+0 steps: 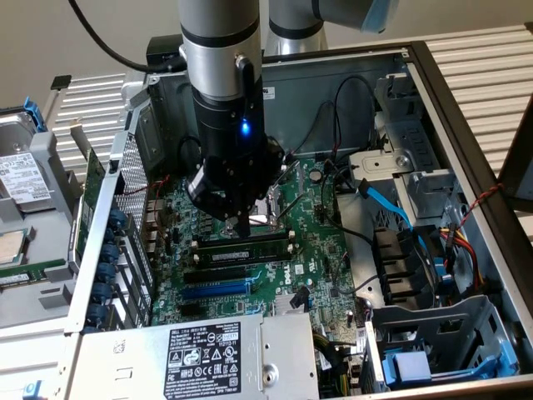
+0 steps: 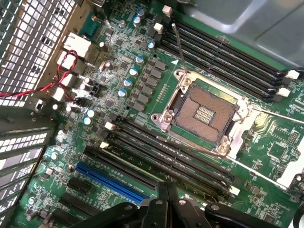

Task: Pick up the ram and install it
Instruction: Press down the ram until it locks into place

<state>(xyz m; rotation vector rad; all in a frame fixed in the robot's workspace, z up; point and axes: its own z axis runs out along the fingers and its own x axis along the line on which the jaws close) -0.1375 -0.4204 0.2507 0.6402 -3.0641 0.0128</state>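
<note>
A: Gripper (image 1: 241, 223) state?
B: Fingers clenched together, nothing between them as far as I can tell. In the wrist view the tips (image 2: 166, 190) meet right over the black slots (image 2: 166, 152)

A: Where's the ram?
B: Ram (image 1: 241, 248) sits along a slot on the motherboard (image 1: 316, 250), just under the fingertips, between the CPU socket (image 2: 204, 114) and the blue slot (image 1: 215, 291). Looks placed, can't tell if it's fully seated or latched

A: Touching it?
B: Tips are at its top edge near the middle, contact likely, not certain

A: Risks?
B: Pressing at 1 end only could tilt the stick, leaving the far end high. If it's off the slot line, force goes into the board or the white latches (image 2: 109, 126). A slip toward the open socket could hit the pins. Red wire (image 2: 52, 80) is well apart, no worry
</note>
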